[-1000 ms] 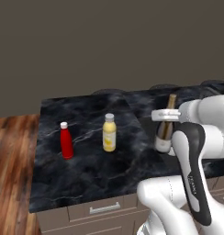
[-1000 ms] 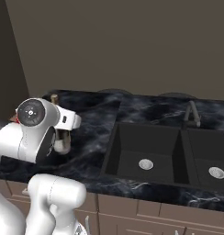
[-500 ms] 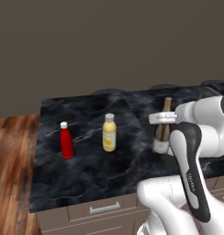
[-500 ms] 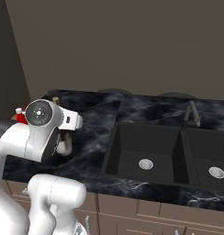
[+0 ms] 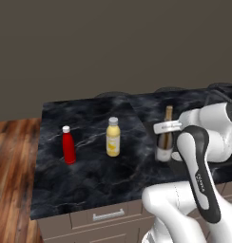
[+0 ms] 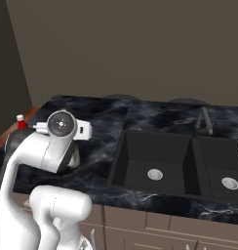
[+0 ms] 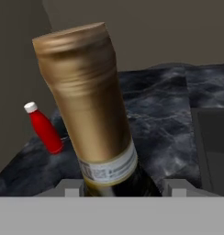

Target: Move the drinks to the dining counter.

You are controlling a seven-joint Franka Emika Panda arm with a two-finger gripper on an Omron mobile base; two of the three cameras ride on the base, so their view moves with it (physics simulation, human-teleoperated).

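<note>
Hand: the hand [image 5: 166,129] is closed part way around the wine bottle [image 5: 165,137], with a finger on each side of its neck. It looks like it has hold of the bottle.
Wine bottle: in the hand view the gold top and the cream label band fill the middle, very close. In the left base view it stands straight up. Its bottom is up off the dark marble surface [image 5: 89,175].
Yellow juice bottle: the yellow juice bottle [image 5: 113,137] stands on the same surface, near the wine bottle, on the robot's left side of it.
Red bottle: the red bottle [image 5: 68,144] with the white cap stands farther left, near the edge by the wood floor [image 5: 13,161].
Sink: the black sink [image 6: 155,163] with two bowls is on the robot's right, with the tap [image 6: 204,122] behind it.
Step now: carrying the first drink, I think. The other two drinks wait on the surface.
Next move: keep bringing the bottle down and back and keep it from tipping. Then carry it to the dining counter and set it down gently.
</note>
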